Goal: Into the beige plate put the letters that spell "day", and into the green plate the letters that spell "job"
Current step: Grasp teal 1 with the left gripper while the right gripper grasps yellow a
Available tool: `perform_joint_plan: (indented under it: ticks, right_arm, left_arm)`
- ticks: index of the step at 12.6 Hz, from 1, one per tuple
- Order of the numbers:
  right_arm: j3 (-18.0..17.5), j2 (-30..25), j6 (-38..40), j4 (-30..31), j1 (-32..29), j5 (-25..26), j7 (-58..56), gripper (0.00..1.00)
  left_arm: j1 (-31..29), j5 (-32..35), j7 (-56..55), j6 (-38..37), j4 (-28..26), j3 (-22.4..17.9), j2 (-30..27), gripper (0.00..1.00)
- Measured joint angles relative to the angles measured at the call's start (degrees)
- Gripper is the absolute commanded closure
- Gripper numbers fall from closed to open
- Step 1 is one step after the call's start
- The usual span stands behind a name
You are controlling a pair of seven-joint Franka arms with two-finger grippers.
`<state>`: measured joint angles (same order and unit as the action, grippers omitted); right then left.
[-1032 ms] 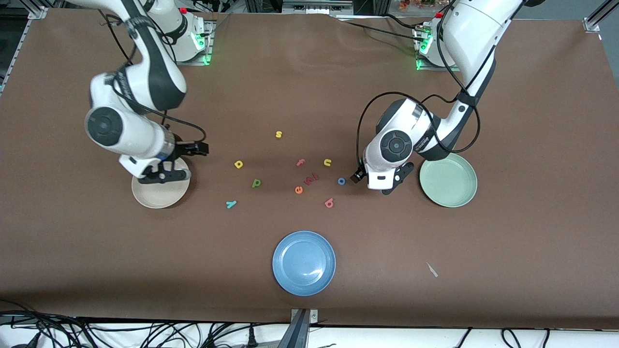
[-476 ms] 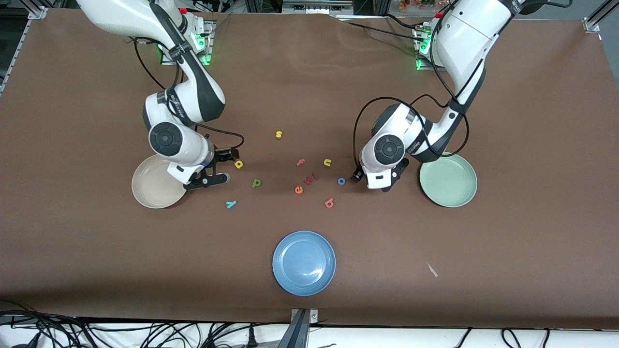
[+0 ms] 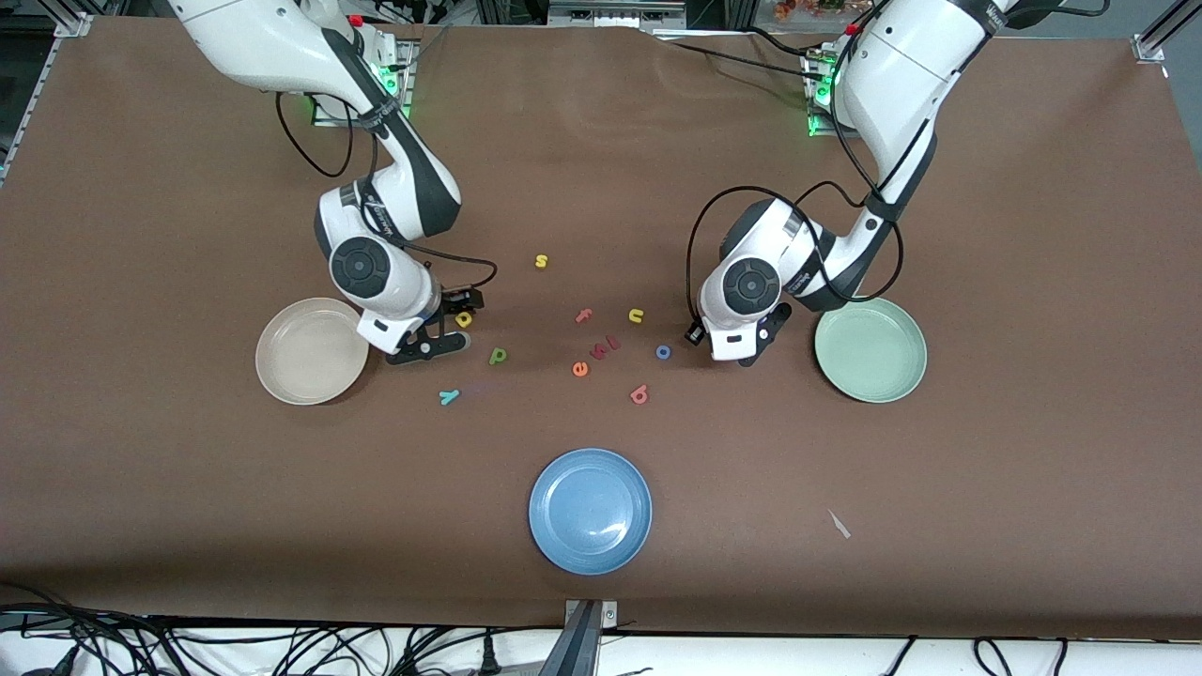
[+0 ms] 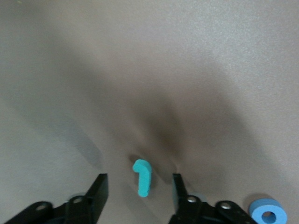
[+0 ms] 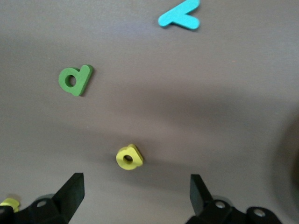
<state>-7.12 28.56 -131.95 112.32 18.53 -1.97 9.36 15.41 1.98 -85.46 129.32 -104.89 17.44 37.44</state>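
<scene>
I have the right gripper (image 3: 448,326) hovering above the table beside the beige plate (image 3: 302,361), its jaws spread wide with the yellow "a" (image 5: 129,157) lying flat between them, untouched on either side. From the right wrist view I also see the green "d" (image 5: 74,80) and the teal "y" (image 5: 180,15) loose on the brown table (image 3: 986,451); in the front view the "d" lies just toward the left arm's end from the gripper and the "y" nearer to the camera. The left gripper (image 4: 140,191) sits low between the blue ring "o" (image 3: 663,352) and the green plate (image 3: 892,394). Its jaws stand partly apart around the teal hook-shaped "j" (image 4: 142,177), which rests on the table, and I see a gap on both sides of it. The salmon-red "b" (image 3: 639,394) lies nearer to the camera than the "o". Both task plates hold nothing. A blue plate (image 3: 563,535) sits nearest the camera.
</scene>
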Motion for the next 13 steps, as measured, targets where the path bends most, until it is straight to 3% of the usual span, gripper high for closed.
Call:
perform_joint_plan:
  ticks: [2,3,4,8,13]
  right_arm:
    - [0.0,1.1,-0.9,0.0,0.5,0.2,0.0,0.0]
    - [0.0,1.5,-1.2,0.0,0.6,0.4,0.0,0.01]
    - [0.0,2.0,-1.7,0.0,0.6,0.7,0.0,0.02]
    - [0.0,3.5,-3.0,0.1,1.1,0.8,0.0,0.12]
    - [0.1,3.8,-4.6,0.9,1.2,1.0,0.0,0.35]
  left_arm:
    - [0.0,0.0,0.0,2.1,-0.8,0.0,0.0,0.7]
    - [0.0,0.0,0.0,2.1,-0.8,0.0,0.0,0.9]
    - [0.0,0.0,0.0,2.5,-0.8,0.0,0.0,1.0]
    - [0.0,0.0,-0.6,2.8,-0.8,0.1,-0.1,1.0]
    - [-0.2,0.0,-0.7,2.4,0.3,0.1,-0.5,1.0]
